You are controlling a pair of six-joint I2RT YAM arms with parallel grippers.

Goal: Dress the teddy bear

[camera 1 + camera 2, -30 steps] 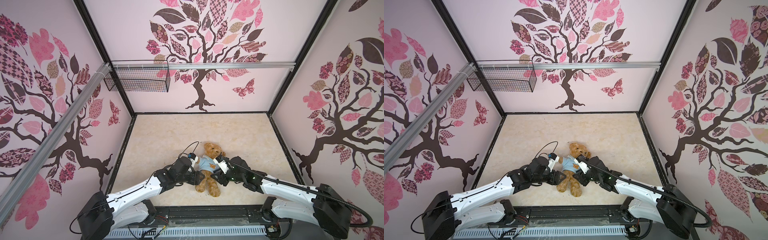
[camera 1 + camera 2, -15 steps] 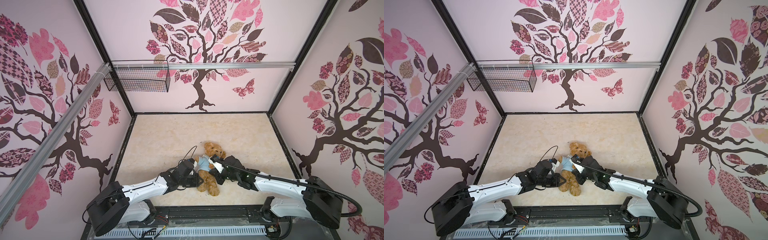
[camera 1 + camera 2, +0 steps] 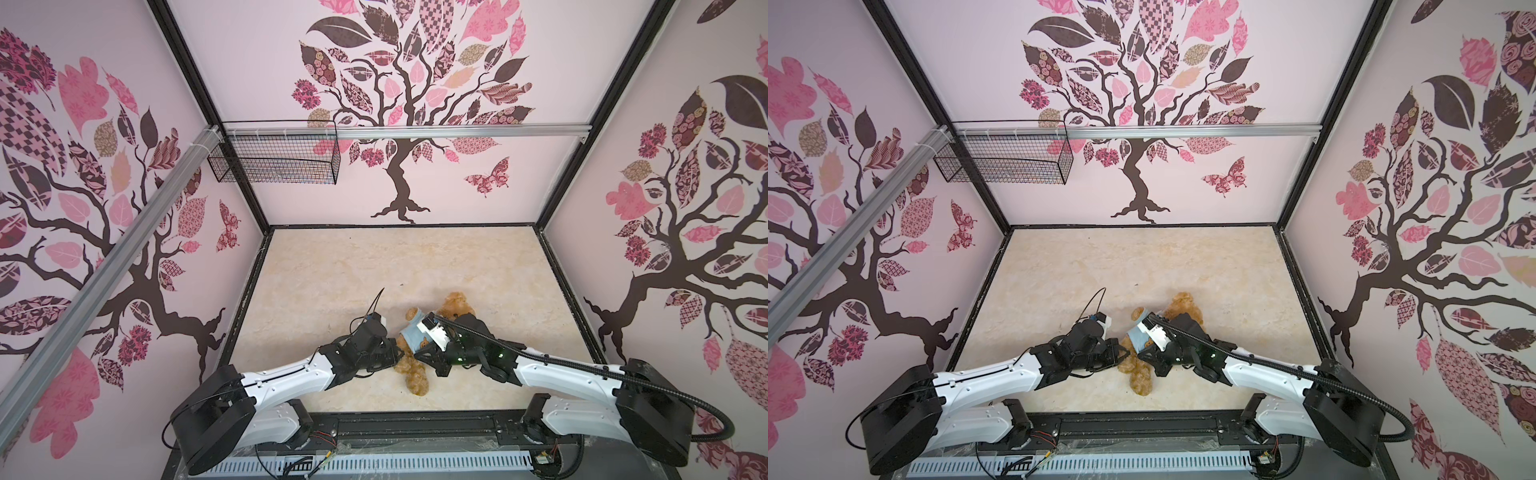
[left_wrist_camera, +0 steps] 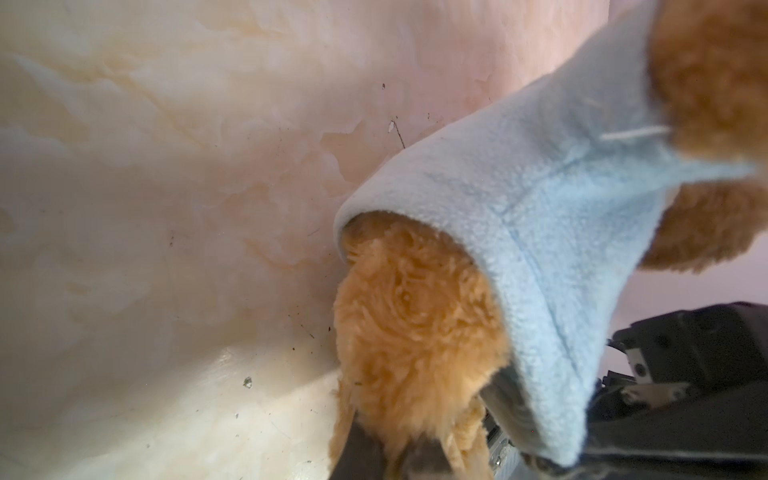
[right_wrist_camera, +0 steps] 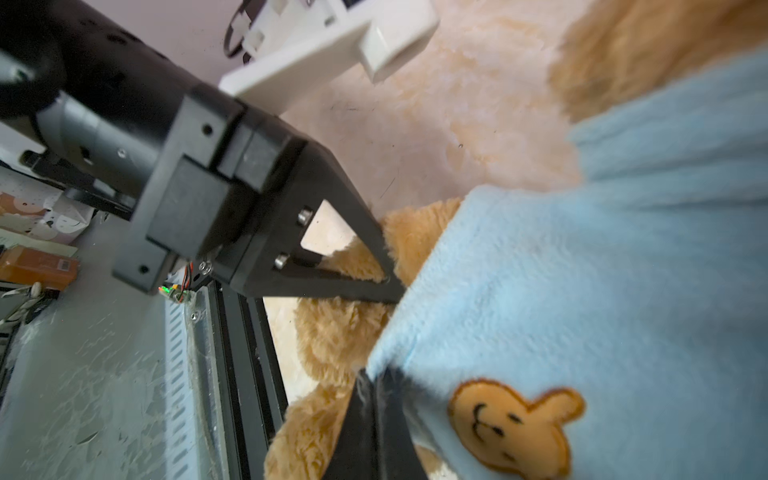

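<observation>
**Draw the hem down with both sides together**

The teddy bear (image 3: 456, 304) lies front upward on the table (image 3: 374, 266), near the front edge, between the two arms. The light blue hoodie (image 3: 415, 337) is already on its chest, and in the left wrist view one paw comes out of a sleeve. The right gripper (image 5: 371, 384) has its jaws closed on the lower hem, beside the orange bear patch (image 5: 515, 424). The left gripper (image 5: 390, 286) is closed too, with its tip at the side edge of the hoodie. Whether it pinches fabric or only fur, I cannot tell.

I judge that the step is to draw the hem down over the belly. To do it well, both arms should pull toward the legs together and slowly, so that the bear does not turn or slide. If the left side holds only fur, it is better to grip again.

The one container is the wire basket (image 3: 274, 162), which hangs on the rail (image 3: 457, 131) at the back wall, well apart from the bear. Through the mesh I can make out nothing inside.
</observation>
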